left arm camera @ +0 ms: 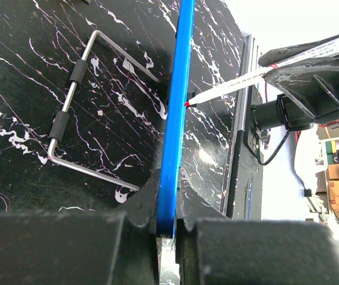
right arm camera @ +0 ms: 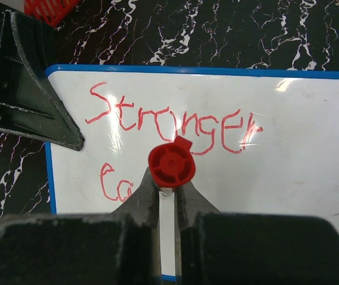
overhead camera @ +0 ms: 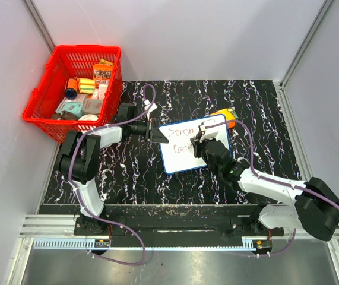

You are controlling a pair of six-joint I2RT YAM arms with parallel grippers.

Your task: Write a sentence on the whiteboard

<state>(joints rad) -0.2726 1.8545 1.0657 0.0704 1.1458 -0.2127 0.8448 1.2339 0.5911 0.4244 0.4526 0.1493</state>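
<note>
- Over on the left: left fingers [left arm camera: 145, 222] squeezed almost together on the whiteboard [overhead camera: 181, 159], biting its thin blue frame [left arm camera: 178, 107] at the left edge, with just the frame's thickness between the two pads.
- Seen edge-on from the left wrist: frame running straight up out of that grip, with a bent wire stand [left arm camera: 68, 119] on the back side, against the dark marbled worktop [overhead camera: 264, 113]. Hard to tell how steeply the board is tilted.
- On the right: right fingers [right arm camera: 141, 196] closed snug around a marker [left arm camera: 258, 76], pinching it from both sides, red butt end [right arm camera: 170, 163] pointing straight into the wrist camera.
- Marker tip [left arm camera: 187, 104] right at the white face, touching it or as good as, down around the second line.
- In red on the board: the sentence [right arm camera: 175, 122], reading "Stronger" across the top line, then only a start underneath, "Ca" or so, the rest hidden behind marker and fingers.
- From above: whiteboard mid-worktop between the two arms, slanted, its top right corner just beside a small orange box [overhead camera: 224, 114].
- Off at the far left corner: red basket [overhead camera: 55, 59] packed with small packets, well apart from the board.
</note>
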